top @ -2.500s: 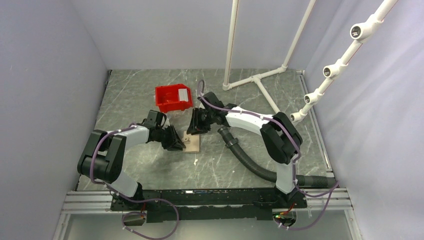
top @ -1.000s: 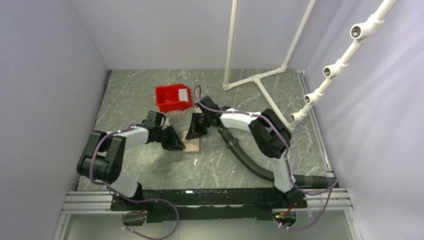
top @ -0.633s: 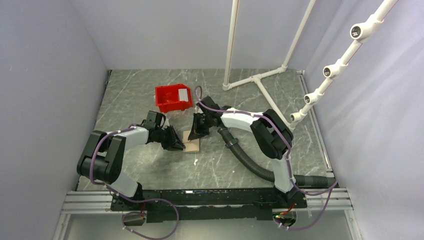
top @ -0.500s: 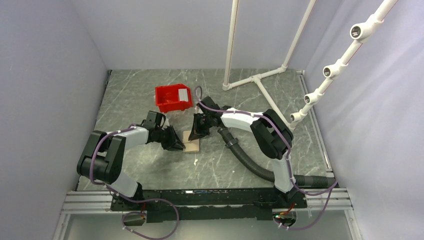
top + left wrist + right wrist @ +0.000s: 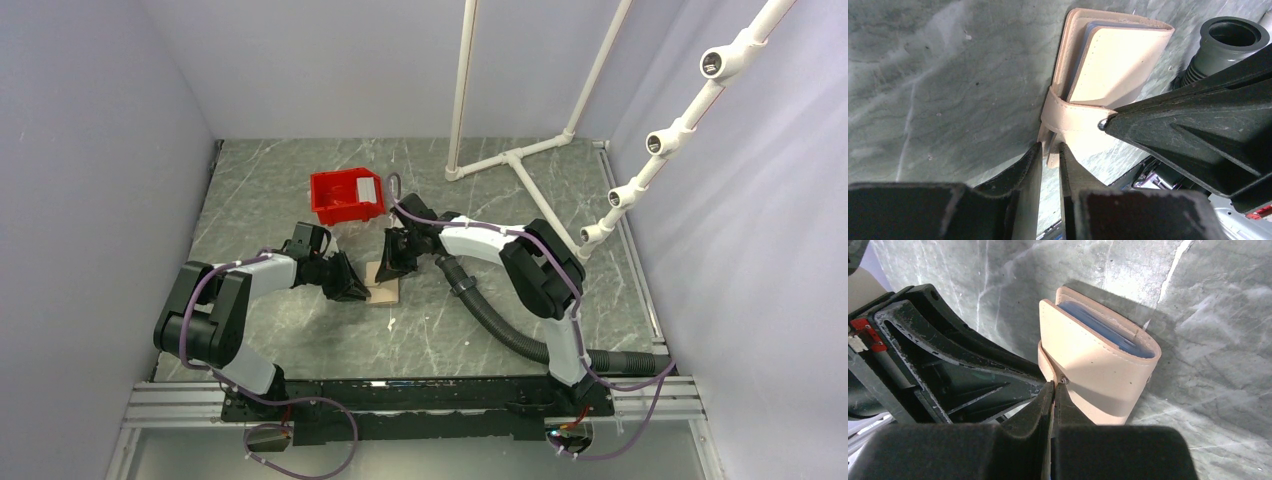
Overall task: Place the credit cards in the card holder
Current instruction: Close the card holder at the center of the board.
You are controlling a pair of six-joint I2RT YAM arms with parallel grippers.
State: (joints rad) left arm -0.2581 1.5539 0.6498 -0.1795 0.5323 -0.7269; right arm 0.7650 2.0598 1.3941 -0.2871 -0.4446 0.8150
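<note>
Card holder [image 5: 1118, 60], edge between left pincer [image 5: 1049, 146] tips

Marbled table [image 5: 260, 190]: card holder [image 5: 385, 291], red bin [image 5: 346, 196]

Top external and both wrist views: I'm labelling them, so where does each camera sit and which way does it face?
Top external: above and behind the bases, looking down at the table; both arms show, meeting at the card holder.
Left wrist: low, facing the holder; left gripper near, right gripper beyond.
Right wrist: low, facing the holder from the opposite side, blue card inside; own fingers show.
Shared: both wrist views show the holder.
</note>
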